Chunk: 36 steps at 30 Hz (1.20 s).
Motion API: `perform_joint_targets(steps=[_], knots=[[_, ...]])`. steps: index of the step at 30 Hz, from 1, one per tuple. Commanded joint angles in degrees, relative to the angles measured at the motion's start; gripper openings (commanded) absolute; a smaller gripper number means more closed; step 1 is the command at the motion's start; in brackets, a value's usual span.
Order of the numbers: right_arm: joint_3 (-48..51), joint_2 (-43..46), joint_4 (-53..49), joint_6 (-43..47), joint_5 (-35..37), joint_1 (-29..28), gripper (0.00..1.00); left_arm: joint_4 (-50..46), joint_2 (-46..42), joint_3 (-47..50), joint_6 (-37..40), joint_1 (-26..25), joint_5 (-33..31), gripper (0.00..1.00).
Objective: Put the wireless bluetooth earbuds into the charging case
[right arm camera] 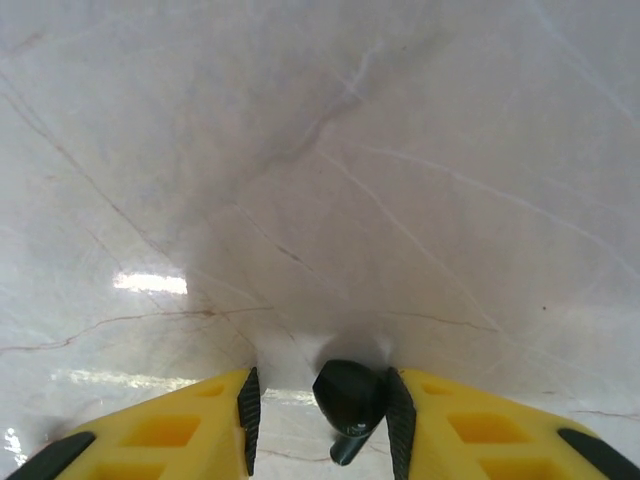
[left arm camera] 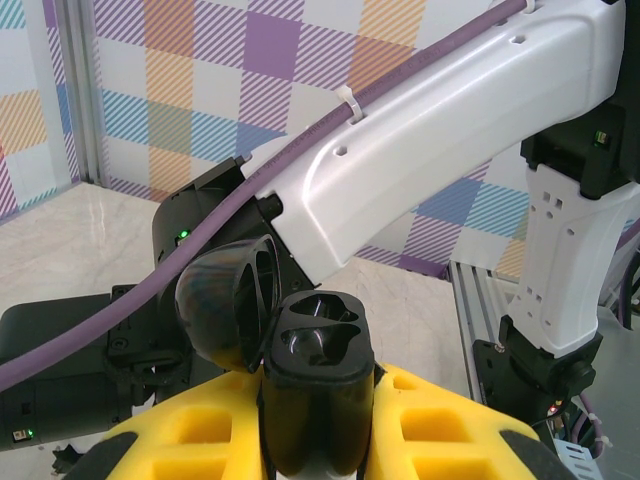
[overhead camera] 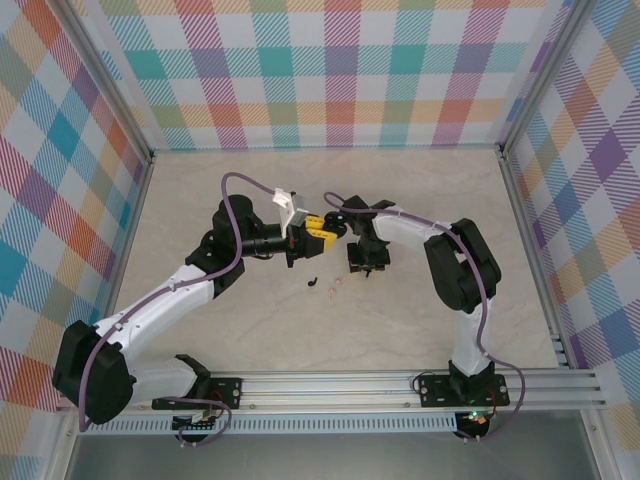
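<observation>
Your left arm (overhead camera: 165, 298) runs diagonally from its base up to mid-table with the wrist turned level. The left gripper (overhead camera: 320, 232) is clamped tight on the charging case (left arm camera: 318, 345) (dark in the wrist view, lid (left arm camera: 225, 300) flipped open to one side, both wells empty). Your right arm (overhead camera: 455, 265) folds at the elbow and doubles back toward the centre. The right gripper (overhead camera: 367, 262) points straight down at the table (overhead camera: 300, 180), just beside the left one. Its fingers stand parted, and one earbud (right arm camera: 350, 398) sits between them, touching one pad (right arm camera: 398, 405) with a gap to the other. I can't quite tell whether it rests on the marble. The second earbud (overhead camera: 313, 282) lies loose on the table, just in front of the two grippers. You have bare surface on every side, and the checked walls (overhead camera: 320, 70) and the near rail (overhead camera: 400, 385) are well apart from both wrists.
</observation>
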State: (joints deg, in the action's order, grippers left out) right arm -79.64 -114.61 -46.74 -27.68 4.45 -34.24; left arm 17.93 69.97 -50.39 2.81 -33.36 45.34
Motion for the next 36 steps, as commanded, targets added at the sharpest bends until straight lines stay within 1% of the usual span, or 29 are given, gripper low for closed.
perform_joint_targets(steps=[1, 6, 12, 18, 24, 30, 36], knots=[[-1.46, -1.05, 0.08, -6.76, -0.35, -0.39, 0.41, 0.66, -1.07, -1.21, 0.62, -0.74, 0.27, 0.15], [-1.58, -1.75, -0.63, -10.77, 0.84, -0.3, 0.38, 0.33, -1.42, -1.05, 0.75, -0.74, 0.16, 0.15], [-1.75, -2.61, -1.24, -11.78, 0.56, -0.31, 0.36, 0.44, -1.33, -0.95, 0.71, -0.73, 0.16, 0.14], [-2.32, -3.65, -2.02, -10.74, 0.36, -0.33, 0.35, 0.7, -1.19, -1.02, 0.66, -0.66, 0.1, 0.15], [-2.1, -3.96, -1.62, -9.74, 0.8, -0.32, 0.3, 0.94, -0.86, -0.94, 0.44, -0.73, 0.23, 0.14], [-2.45, -3.87, -1.51, -7.44, 1.88, -0.33, 0.28, 1.14, -0.68, -0.81, 0.52, -0.74, 0.26, 0.14], [-2.75, -3.52, -0.15, -3.71, 0.48, -0.31, 0.25, 0.96, -0.83, -0.94, 0.65, -0.74, 0.15, 0.14]])
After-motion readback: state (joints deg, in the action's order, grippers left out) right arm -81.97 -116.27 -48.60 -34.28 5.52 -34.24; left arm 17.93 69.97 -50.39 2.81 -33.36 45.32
